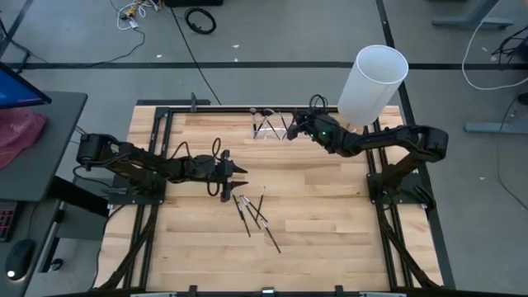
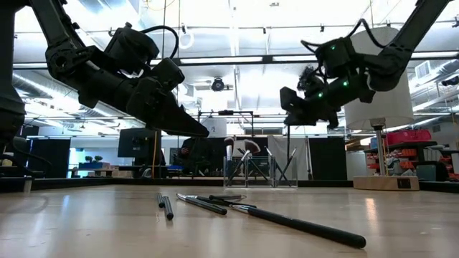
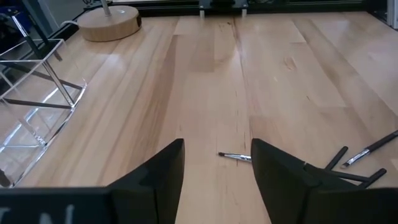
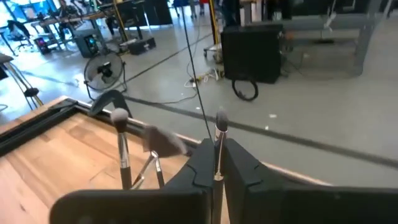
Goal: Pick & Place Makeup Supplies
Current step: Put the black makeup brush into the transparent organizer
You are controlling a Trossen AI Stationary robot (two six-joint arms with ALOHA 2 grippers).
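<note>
Only the right wrist view shows the right end effector clenched on a brush; left end effector released.

Pale wood-plank worktop, black-framed. Black makeup brushes at centre frame, some with silvery ferrules. White cylinder upper right. Clear holder at upper centre. Both arms black.

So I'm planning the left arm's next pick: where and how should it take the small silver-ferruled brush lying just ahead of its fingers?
Probably by the bare stretch of the small brush, from straight above. It lies flat on the table, its handle up against the other brushes, and crosswise to the open left gripper, so turn the wrist to close across its width.
</note>
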